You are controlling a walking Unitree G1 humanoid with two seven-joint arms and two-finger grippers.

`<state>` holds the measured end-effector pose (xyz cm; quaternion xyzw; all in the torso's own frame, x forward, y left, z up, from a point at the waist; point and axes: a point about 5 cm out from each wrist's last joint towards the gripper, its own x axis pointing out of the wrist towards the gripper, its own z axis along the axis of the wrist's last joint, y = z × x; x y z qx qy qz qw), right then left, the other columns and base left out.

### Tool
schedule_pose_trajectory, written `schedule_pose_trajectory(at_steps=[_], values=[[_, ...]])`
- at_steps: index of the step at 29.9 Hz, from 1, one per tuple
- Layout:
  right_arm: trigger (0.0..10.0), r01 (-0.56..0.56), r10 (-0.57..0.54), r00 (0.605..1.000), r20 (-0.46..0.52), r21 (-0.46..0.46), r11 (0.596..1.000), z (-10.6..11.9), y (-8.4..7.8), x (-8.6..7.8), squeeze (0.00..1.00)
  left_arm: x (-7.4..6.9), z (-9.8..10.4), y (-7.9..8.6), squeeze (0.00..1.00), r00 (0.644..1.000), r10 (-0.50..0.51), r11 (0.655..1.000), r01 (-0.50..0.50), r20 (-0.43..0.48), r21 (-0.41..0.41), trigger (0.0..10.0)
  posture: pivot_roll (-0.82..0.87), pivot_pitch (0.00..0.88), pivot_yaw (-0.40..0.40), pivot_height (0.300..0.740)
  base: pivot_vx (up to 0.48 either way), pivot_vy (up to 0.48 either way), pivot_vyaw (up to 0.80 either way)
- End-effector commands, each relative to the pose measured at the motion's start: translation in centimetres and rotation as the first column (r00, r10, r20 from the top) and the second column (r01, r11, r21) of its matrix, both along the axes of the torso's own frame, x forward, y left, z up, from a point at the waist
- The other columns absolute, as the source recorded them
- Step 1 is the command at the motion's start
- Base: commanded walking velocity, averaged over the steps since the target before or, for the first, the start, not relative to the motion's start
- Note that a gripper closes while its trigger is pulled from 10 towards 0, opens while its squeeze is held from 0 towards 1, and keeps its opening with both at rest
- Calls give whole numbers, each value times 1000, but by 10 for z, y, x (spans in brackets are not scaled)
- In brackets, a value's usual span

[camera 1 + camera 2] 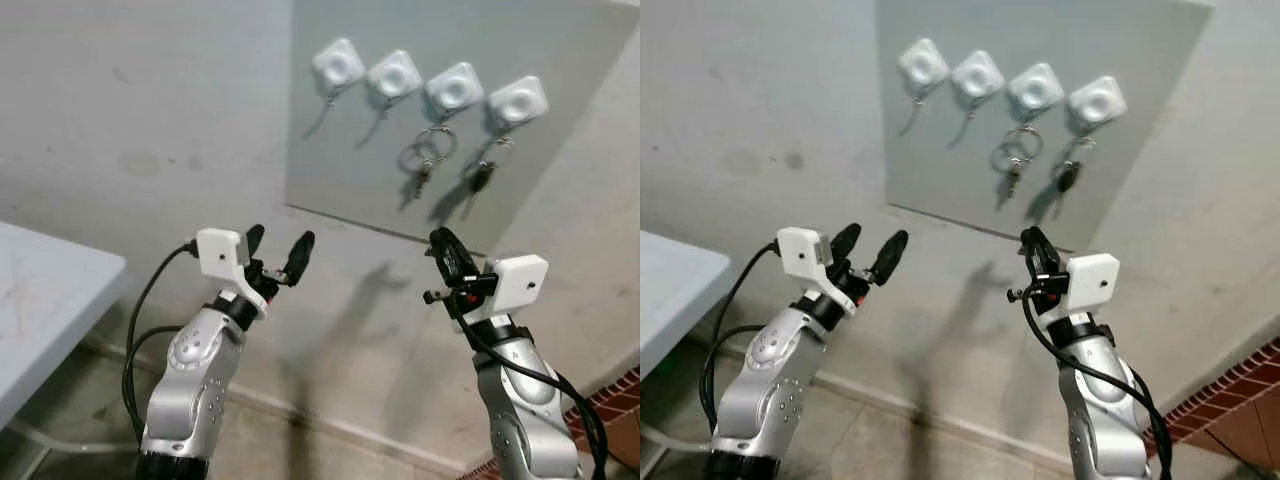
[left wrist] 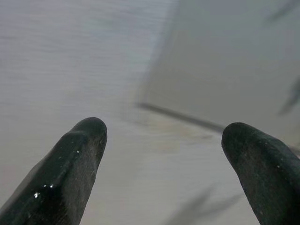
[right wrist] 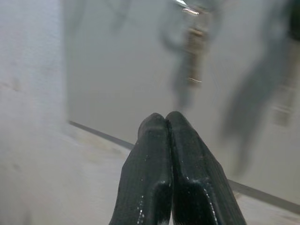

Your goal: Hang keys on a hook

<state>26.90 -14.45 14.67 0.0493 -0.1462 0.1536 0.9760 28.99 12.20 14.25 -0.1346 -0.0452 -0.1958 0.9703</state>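
Black fingers up front: left gripper (image 1: 277,255) raised below the board (image 1: 340,150), spread wide, empty; right gripper (image 1: 447,258) raised further right, pressed together with nothing between. Beyond, on the grey board fixed to the wall (image 1: 140,120), 4 white hooks (image 1: 338,65) in a row. 2 on the left bare. Third carrying keys (image 1: 425,160) on a ring; fourth carrying a dark key (image 1: 482,175). Judging by that, hanging looks done, or else pausing before another set. Next move probably calls for lowering both arms clear, without brushing the hung keys.
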Motion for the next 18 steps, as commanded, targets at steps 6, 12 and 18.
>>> schedule_pose_trajectory(at_steps=[6,12,18], values=[[10000,32,-31,999,12,-12,999,4,-9,0,0,1,2,-7,0,1000,-20,1000,20,-1,-15,10000,-5,9,-58,740,0,360,0],[10000,31,-31,999,11,-6,999,4,-8,0,0,2,3,-7,0,1000,-13,1000,13,0,-13,10000,-5,8,-58,740,0,238,0],[10000,32,-32,999,10,-6,999,4,-9,0,0,2,2,-6,0,1000,-9,1000,9,0,-10,10000,-5,7,-59,740,0,0,0]])
